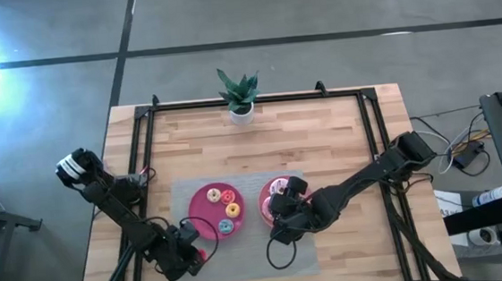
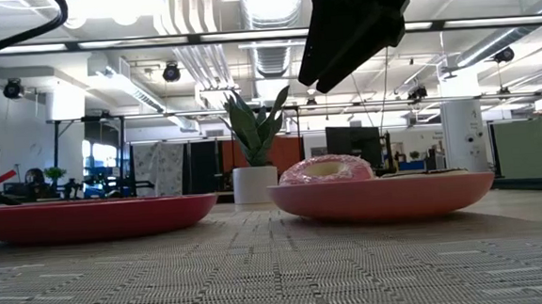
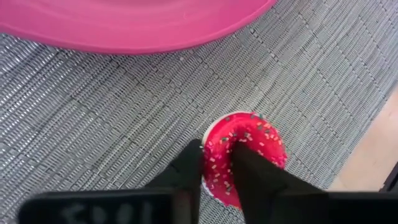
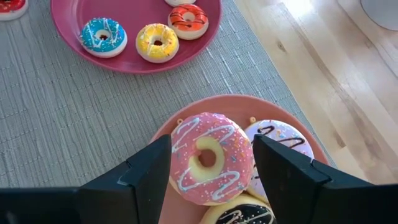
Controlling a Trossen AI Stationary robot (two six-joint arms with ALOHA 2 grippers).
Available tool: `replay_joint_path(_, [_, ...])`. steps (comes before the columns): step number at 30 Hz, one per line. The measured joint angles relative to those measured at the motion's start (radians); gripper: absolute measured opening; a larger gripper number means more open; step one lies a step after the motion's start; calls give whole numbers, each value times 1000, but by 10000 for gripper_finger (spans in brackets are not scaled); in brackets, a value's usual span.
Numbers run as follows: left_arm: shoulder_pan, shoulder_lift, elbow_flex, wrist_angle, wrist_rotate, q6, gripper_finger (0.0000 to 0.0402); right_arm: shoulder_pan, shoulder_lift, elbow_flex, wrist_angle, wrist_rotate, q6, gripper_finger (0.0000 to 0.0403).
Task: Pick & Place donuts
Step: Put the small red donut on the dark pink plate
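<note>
My left gripper (image 3: pixel 216 160) is at the mat's near left corner (image 1: pixel 191 251), shut on a small red sprinkled donut (image 3: pixel 249 152). My right gripper (image 4: pixel 211 165) hangs open above the red plate (image 1: pixel 267 213). Its fingers stand on either side of the pink white-drizzled donut (image 4: pixel 208 158) without touching it. The low view shows that gripper (image 2: pixel 348 25) well above the donut (image 2: pixel 327 168). A pale pink donut (image 4: pixel 281 139) and a chocolate donut (image 4: pixel 239 215) lie on the same plate. Blue (image 4: pixel 103 36), yellow (image 4: pixel 157 42) and orange (image 4: pixel 188 20) small donuts rest on the pink plate (image 4: pixel 74 25). My left gripper pinches the red donut's ring (image 3: pixel 219 163) on the side nearest the gripper. One finger (image 3: pixel 186 169) is outside the ring and the other (image 3: pixel 249 171) is at its hole. The fingers come slanting down from above. The donut lies on the grey mat (image 3: pixel 112 124).
A grey woven mat (image 1: pixel 247 266) lies under both plates. A potted plant (image 1: pixel 239 95) stands at the table's far edge. Black frame rails (image 1: pixel 148 140) run along the left, right and far sides. A black cable loops over the mat (image 1: pixel 282 253) under the right arm.
</note>
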Motion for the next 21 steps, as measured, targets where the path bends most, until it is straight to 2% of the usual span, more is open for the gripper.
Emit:
replay_joint_path(4, [2,-16,-2,-16,-20,17,9,0,0,0,-3,-1,0,219])
replay_joint_path(8, [3,-70,36,-75,-67,36,3,0,0,0,-5,-2,-1,219])
replay_joint_path(14, [21,-180,140,-237,-222,115,1,-2,0,0,-7,-2,-4,219])
replay_joint_path(17, [80,-207,145,-336,-269,164,1,-6,0,0,-6,-1,-5,219])
replay_joint_path(21, [224,-202,102,-333,-212,288,1,-13,0,0,-6,0,-5,219])
